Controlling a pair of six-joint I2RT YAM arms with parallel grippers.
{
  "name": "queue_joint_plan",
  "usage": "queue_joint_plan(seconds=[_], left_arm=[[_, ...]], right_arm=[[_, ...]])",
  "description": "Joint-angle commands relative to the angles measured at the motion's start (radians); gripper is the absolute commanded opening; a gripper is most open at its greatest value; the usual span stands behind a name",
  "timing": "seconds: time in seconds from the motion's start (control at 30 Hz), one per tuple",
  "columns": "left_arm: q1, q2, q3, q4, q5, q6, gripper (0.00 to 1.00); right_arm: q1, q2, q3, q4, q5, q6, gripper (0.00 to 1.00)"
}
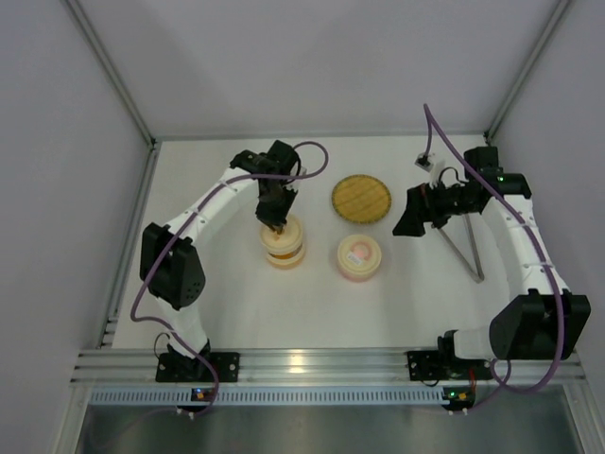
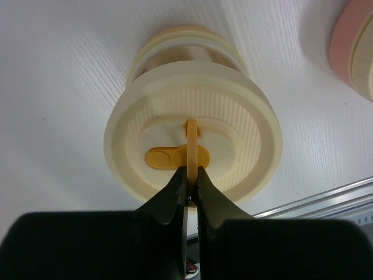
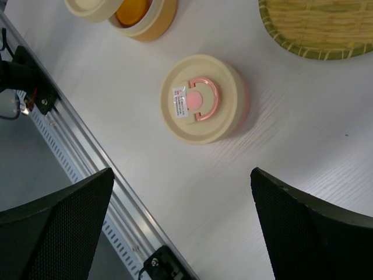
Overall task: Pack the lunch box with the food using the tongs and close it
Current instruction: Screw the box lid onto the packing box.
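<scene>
My left gripper (image 2: pixel 191 175) is shut on the thin upright handle (image 2: pixel 191 143) of a cream lid (image 2: pixel 233 105). It holds the lid just above the yellow-orange lunch box (image 2: pixel 175 41), left of centre under the left gripper (image 1: pixel 275 222). In the right wrist view the lid (image 3: pixel 87 9) sits off-centre over that box (image 3: pixel 154 23), and something orange (image 3: pixel 131 11) shows inside. The sushi-like food is out of view. The tongs (image 1: pixel 463 248) lie on the table at the right, below my right gripper (image 1: pixel 413 213). That gripper (image 3: pixel 180 233) hangs open and holds nothing.
A second, pink box (image 1: pixel 359 257) with a cream lid and pink handle (image 3: pixel 201 99) stands closed at centre. A round bamboo tray (image 1: pixel 360 197) lies behind it. The aluminium rail (image 1: pixel 302 364) runs along the near table edge.
</scene>
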Motion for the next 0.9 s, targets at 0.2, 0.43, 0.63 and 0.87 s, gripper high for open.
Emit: queue_joint_plan(seconds=[0.2, 0.43, 0.63, 0.87], left_arm=[[-0.008, -0.049, -0.144, 0.137, -0.101, -0.154, 0.0], [-0.007, -0.048, -0.198, 0.232, -0.104, -0.178, 0.0], [-0.005, -0.043, -0.187, 0.252, -0.087, -0.172, 0.0], [-0.005, -0.025, -0.188, 0.249, -0.076, -0.178, 0.0]], right_arm=[[-0.022, -0.007, -0.036, 0.045, -0.037, -0.019, 0.99], [-0.024, -0.008, -0.036, 0.064, -0.044, -0.004, 0.99], [-0.028, -0.011, -0.045, 0.065, -0.041, -0.008, 0.99], [-0.034, -0.004, -0.048, 0.075, -0.062, 0.005, 0.99]])
